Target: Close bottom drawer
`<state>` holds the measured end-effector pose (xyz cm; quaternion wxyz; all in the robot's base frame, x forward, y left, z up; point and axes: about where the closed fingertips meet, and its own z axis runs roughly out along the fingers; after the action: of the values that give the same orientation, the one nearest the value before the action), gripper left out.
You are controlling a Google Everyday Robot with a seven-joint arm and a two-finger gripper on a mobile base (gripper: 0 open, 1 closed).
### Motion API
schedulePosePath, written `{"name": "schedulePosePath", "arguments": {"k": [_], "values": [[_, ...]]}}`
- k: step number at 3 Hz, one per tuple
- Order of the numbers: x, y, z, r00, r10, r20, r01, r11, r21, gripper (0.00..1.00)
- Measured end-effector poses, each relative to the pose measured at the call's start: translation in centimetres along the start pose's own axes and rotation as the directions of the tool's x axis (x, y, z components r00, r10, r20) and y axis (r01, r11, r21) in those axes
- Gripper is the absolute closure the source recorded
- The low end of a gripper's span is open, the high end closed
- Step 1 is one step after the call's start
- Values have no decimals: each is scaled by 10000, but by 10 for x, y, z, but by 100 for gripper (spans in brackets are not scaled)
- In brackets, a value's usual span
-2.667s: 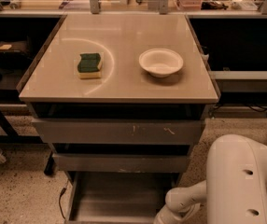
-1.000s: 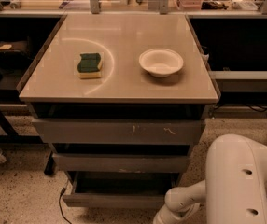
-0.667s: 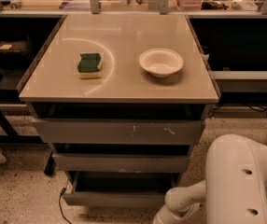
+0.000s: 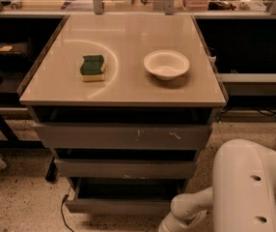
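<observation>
The bottom drawer [image 4: 118,206] is the narrowest grey drawer, lowest under the table. It stands a little way out, with a dark gap above its plain front strip. My white arm [image 4: 248,187] fills the lower right, and its forearm [image 4: 186,210] reaches down toward the drawer's right end. My gripper is below the picture's bottom edge and out of view.
Above are the mid-width drawer front [image 4: 126,169] and the widest, scratched drawer front [image 4: 123,137]. On the beige table top [image 4: 128,37] lie a green and yellow sponge [image 4: 93,67] and a white bowl [image 4: 166,64]. A black cable [image 4: 63,211] lies on the floor at the left.
The bottom drawer stood far out with its tray floor showing; it has slid most of the way in. Over the last second it has barely moved.
</observation>
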<state>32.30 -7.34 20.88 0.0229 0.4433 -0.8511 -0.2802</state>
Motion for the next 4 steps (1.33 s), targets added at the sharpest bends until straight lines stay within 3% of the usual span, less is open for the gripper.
{"name": "schedulePosePath", "arguments": {"k": [1, 2, 4], "values": [[-8, -17, -2, 9991, 0, 422, -18, 9991, 428, 88], [-25, -43, -5, 9955, -52, 951, -49, 9944, 1059, 100], [-57, -95, -14, 9881, -403, 1487, 65, 9753, 2209, 100]]}}
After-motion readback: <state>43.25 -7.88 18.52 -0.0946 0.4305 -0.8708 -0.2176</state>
